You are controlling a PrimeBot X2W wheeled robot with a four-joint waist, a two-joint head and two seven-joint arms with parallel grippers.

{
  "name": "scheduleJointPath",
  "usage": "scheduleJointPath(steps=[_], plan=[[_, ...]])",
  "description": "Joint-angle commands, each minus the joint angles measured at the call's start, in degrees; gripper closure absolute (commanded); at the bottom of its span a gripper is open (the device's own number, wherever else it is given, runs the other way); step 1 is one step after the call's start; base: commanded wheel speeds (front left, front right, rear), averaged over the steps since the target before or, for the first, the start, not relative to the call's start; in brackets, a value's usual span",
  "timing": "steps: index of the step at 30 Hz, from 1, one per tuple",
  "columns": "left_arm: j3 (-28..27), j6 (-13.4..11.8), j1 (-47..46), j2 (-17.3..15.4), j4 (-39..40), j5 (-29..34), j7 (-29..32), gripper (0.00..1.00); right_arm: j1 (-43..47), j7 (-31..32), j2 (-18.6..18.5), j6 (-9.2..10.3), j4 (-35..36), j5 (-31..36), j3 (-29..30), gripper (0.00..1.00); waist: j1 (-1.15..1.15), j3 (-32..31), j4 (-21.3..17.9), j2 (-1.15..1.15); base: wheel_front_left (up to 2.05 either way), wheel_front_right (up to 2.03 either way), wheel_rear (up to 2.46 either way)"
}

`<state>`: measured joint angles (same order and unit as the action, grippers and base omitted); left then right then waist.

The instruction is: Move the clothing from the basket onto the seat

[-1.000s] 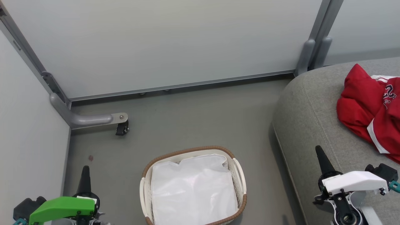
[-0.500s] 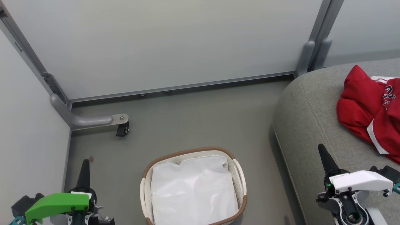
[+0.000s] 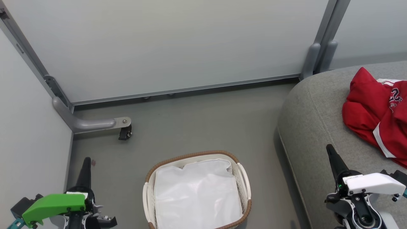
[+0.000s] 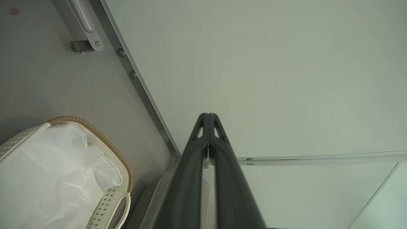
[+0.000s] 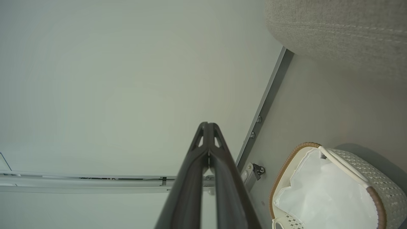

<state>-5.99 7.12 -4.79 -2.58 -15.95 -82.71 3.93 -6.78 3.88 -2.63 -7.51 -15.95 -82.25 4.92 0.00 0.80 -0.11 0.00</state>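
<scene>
In the head view the red clothing (image 3: 375, 111) lies heaped on the grey seat (image 3: 318, 127), near the right edge. The basket (image 3: 190, 155) on the floor holds nothing red, just its white liner (image 3: 197, 194). The left gripper (image 3: 86, 160) and right gripper (image 3: 330, 149) hang low at either side, touching nothing. In the left wrist view the left fingers meet at their tips, empty. In the right wrist view the right fingers do likewise. The move looks finished, though anything under the liner would be hidden.
</scene>
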Motion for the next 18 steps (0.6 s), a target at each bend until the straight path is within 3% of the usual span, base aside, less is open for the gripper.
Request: scheduleJointPath(steps=[1,18], plan=[[-0.31,0.34,-1.33,-0.42,0.53,-1.20,0.34,1.00,0.40,0.38,-0.34,0.03,0.58,-1.22,0.32,1.00,0.00,-0.03,0.01,0.00,0.00,0.00,0.00],[-0.57,0.44,-1.73,-0.47,1.72,-7.63,2.17,1.00,0.74,2.21,-0.39,0.03,1.74,-7.97,1.40,1.00,0.00,-0.45,0.08,0.00,0.00,0.00,0.00]])
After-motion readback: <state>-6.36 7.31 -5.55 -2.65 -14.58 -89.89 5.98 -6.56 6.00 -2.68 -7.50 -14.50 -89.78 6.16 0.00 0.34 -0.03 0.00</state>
